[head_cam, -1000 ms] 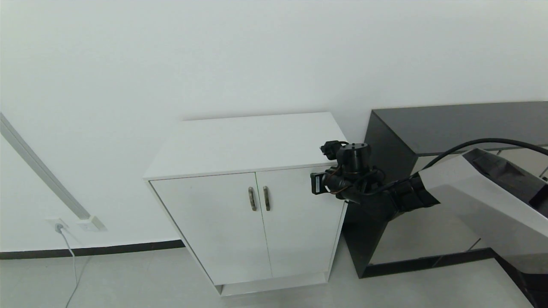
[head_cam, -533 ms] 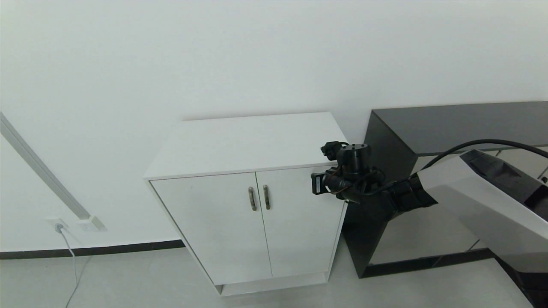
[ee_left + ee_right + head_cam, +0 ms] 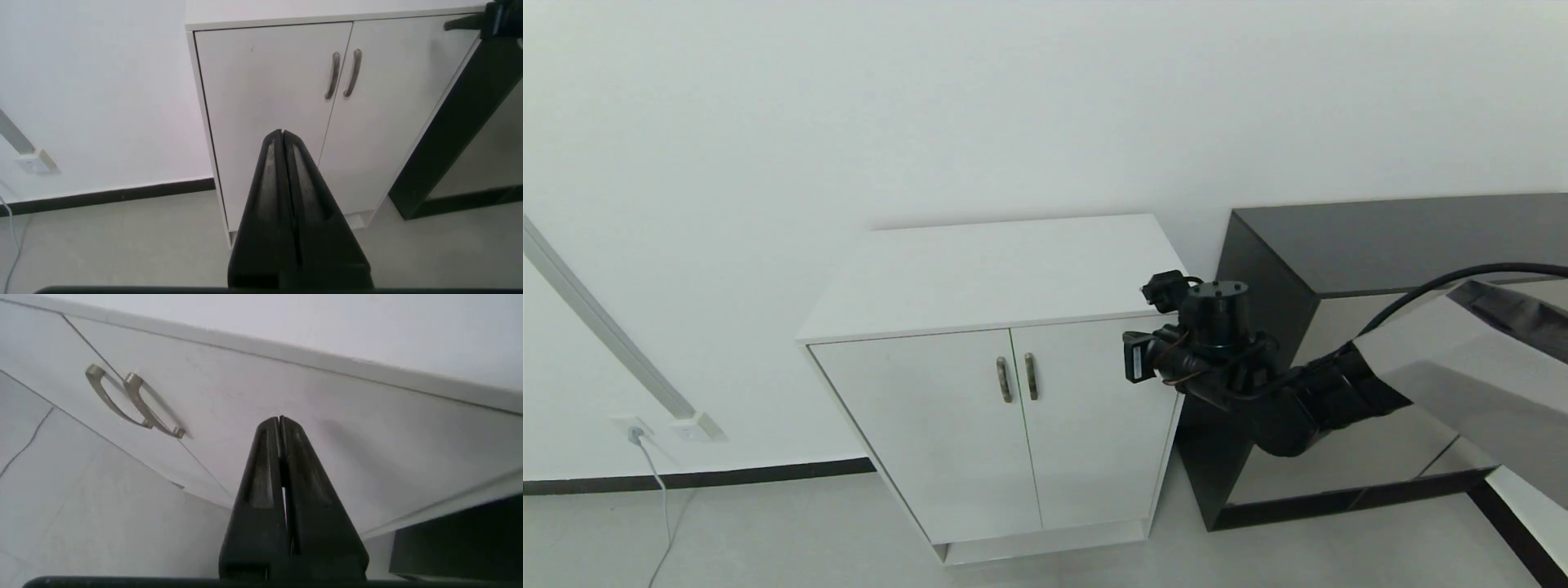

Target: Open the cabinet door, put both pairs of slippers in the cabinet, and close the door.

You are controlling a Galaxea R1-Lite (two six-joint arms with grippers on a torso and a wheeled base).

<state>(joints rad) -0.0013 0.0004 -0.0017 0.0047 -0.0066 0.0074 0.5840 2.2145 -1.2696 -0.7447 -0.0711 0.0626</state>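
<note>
The right claw, clenched on nothing beside the cabinet's right door, cannot grasp the handle unless it opens first.

One white cabinet, two doors, left door and right door, two handles, left handle and right handle, one black sideboard, one wall socket, one cable, two grippers, left gripper and right gripper
</note>
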